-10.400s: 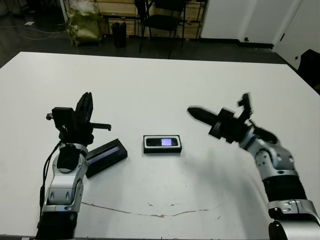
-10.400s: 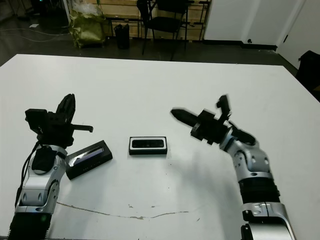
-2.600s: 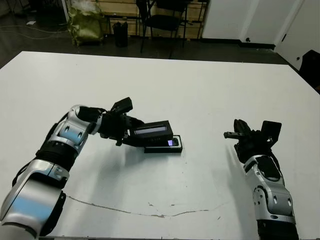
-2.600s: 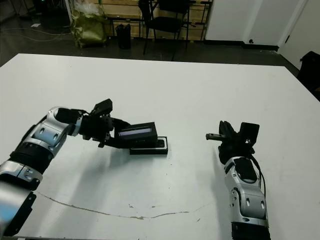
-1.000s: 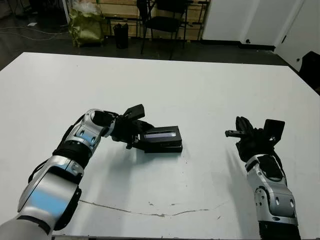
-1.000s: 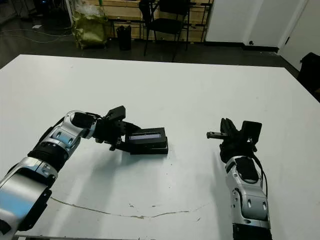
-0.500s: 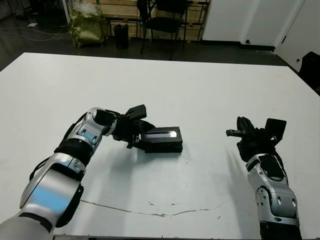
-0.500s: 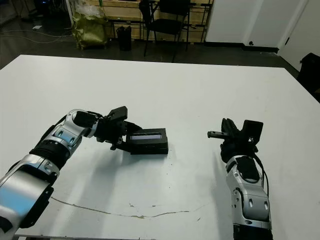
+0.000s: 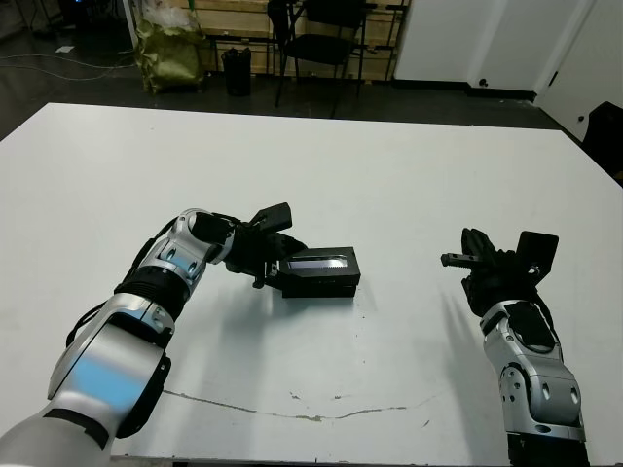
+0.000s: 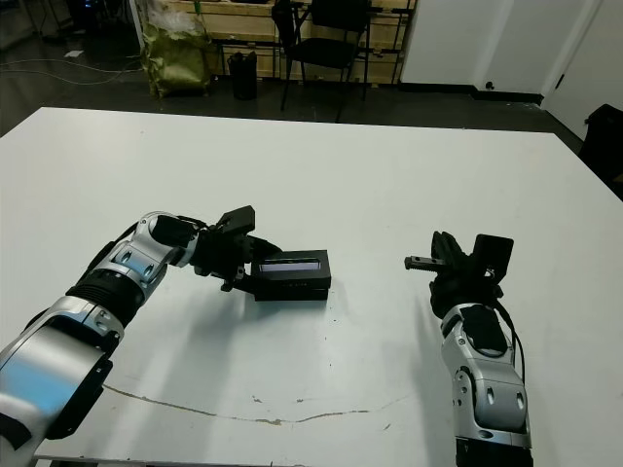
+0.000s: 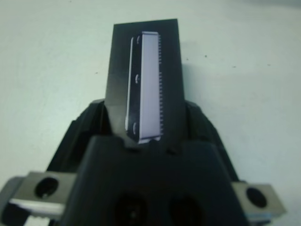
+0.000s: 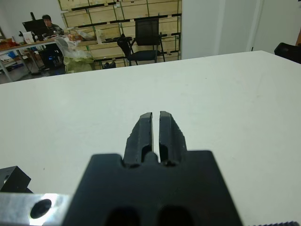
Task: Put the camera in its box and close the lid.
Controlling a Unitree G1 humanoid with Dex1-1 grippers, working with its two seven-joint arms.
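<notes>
1. We see the lid (image 9: 320,263) lying over the box (image 9: 321,289) near the middle of the table (image 9: 409,175), its grey strip facing up.
2. The left gripper (image 9: 275,272) pinches the lid's near end.
3. The camera is hidden, probably under the lid.
4. The right gripper (image 12: 155,131) is pressed together, empty, well apart from the box.

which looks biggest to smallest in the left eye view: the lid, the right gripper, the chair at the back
1. The right gripper with its body.
2. The chair, though the picture's top edge cuts it off.
3. The lid. The chair stands farther off, so it is bigger than it looks.
</notes>
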